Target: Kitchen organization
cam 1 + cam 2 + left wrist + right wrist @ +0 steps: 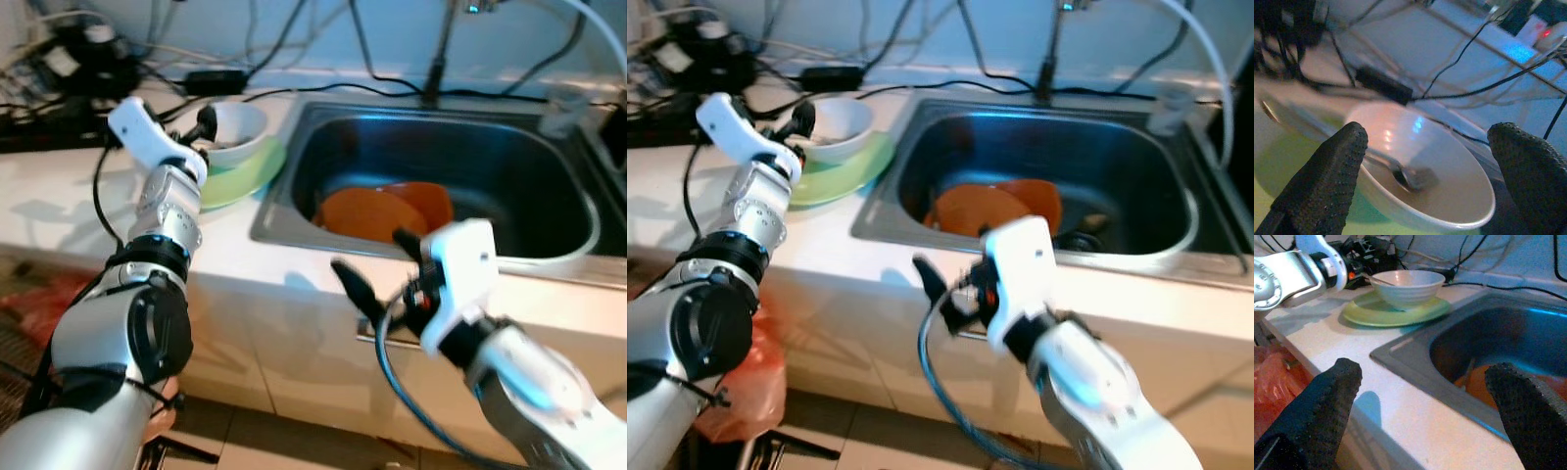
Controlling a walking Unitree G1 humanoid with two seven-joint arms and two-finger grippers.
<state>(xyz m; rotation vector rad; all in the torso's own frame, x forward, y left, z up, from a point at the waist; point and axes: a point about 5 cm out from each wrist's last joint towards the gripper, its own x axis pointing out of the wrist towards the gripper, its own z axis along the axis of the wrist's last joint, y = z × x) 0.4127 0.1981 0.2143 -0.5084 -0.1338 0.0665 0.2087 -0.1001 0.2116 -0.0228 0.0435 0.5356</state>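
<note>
Counter (pixel 59 211) — L gripper (pixel 191 132) over bowl (pixel 235 132)

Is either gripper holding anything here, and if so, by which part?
Nothing is held. The left gripper is open at the white bowl; the right gripper is open near the sink.

White countertop (pixel 59 196) with inset steel sink (pixel 323 211).

A light green plate (pixel 245 176) lies on the countertop just beside the sink's left rim, with a white bowl (pixel 235 127) on it. A black adapter (pixel 216 80) and a tangle of black cables (pixel 69 59) lie along the back edge, toward the back left corner. Orange plates (pixel 382 211) lie on the sink floor.
</note>
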